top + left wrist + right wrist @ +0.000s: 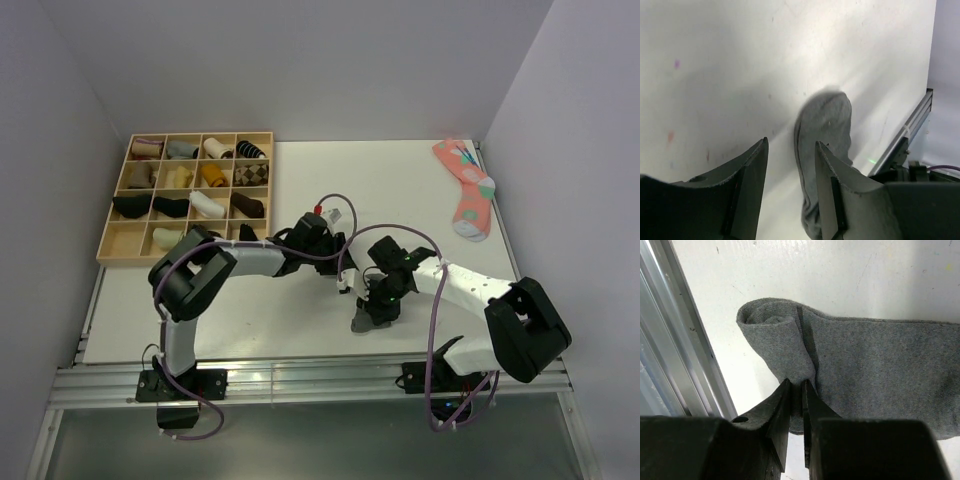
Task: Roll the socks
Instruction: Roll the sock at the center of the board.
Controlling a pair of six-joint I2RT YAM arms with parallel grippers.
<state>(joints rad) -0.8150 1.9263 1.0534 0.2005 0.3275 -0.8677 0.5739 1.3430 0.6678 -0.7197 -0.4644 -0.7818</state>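
From above, the grey socks (370, 320) lay low on the table (330, 180), at about 5 o'clock from its middle and close to the near edge. Both arms met over them: the right gripper (380, 303) was down on the bundle, and the left gripper (346, 279) stood just off it at 10 o'clock. The wooden tray (118, 238) of finished rolls sat far off at 10 o'clock, and a pink sock (466, 190) lay at 2 o'clock.

In the left wrist view, the left gripper (790, 146) was parted to a middling width and held nothing. The grey socks (826, 131) lay flat on the table beyond its fingers, toward 1 o'clock.

In the right wrist view, the right gripper (796, 386) was pinched narrow on a fold of the grey socks (875, 370). That end was turned over on itself into a loose first curl at 10 o'clock, beside the aluminium rail (682, 340). The rest stretched out flat toward 3 o'clock.

The roll looked barely begun, with one turn started and most of the length unrolled. The curl probably needed winding along the whole length, and the roll was presumably bound for the tray afterwards.
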